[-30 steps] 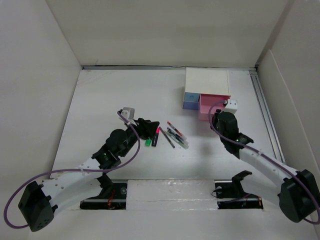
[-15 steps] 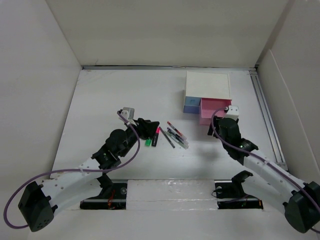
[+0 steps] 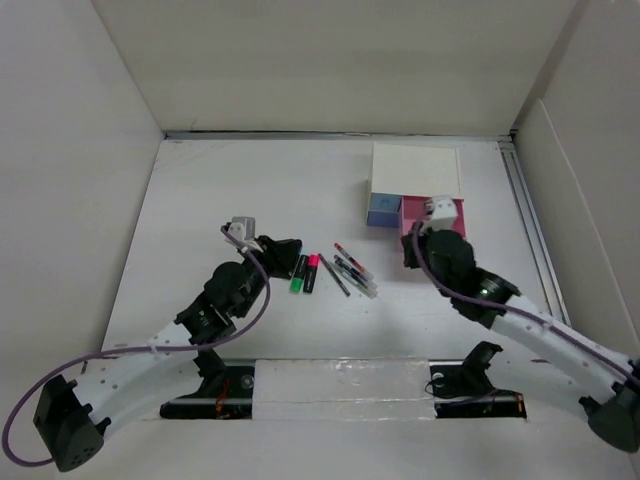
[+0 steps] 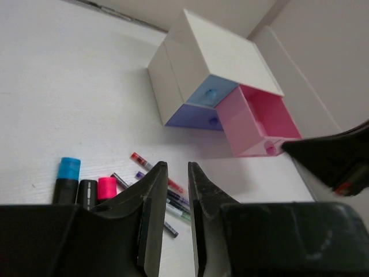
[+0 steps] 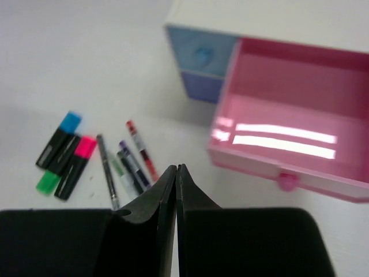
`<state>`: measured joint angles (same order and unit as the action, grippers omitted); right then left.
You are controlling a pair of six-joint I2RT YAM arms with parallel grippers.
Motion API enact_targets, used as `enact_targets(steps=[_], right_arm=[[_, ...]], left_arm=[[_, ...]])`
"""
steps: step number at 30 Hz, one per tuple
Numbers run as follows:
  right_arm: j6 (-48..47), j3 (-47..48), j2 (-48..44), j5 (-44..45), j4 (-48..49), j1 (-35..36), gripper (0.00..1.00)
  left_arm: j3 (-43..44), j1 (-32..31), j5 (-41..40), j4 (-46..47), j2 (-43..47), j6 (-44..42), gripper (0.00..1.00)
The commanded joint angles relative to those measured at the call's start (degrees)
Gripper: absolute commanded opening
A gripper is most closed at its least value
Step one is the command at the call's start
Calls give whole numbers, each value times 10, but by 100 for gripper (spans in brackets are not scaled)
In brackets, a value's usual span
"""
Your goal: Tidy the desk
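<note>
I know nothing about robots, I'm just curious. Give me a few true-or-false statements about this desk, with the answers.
1. The pink drawer is pulled out and empty. True.
2. Three markers lie on the desk beside the pens. True.
3. The right end effector holds a pen. False: its fingers are shut together with nothing between them.
4. The light blue drawer is pulled out too. False: it sits closed in the white box.
5. One marker has a pink cap. True.
</note>
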<state>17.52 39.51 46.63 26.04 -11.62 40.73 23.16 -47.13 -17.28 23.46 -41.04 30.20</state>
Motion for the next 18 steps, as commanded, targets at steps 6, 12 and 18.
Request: enact_targets(steps=[6,12,18], right_arm=[[13,118,338,-64,136,155,38],[10,197,508,-91,159,160,42],[16,268,584,-107,149,160,47]], left_arm=[[-2,6,-93,-16,140,19,31],[-15,6,-108,-32,144,20,41],[-22,6,-113,-34,145,12,41]])
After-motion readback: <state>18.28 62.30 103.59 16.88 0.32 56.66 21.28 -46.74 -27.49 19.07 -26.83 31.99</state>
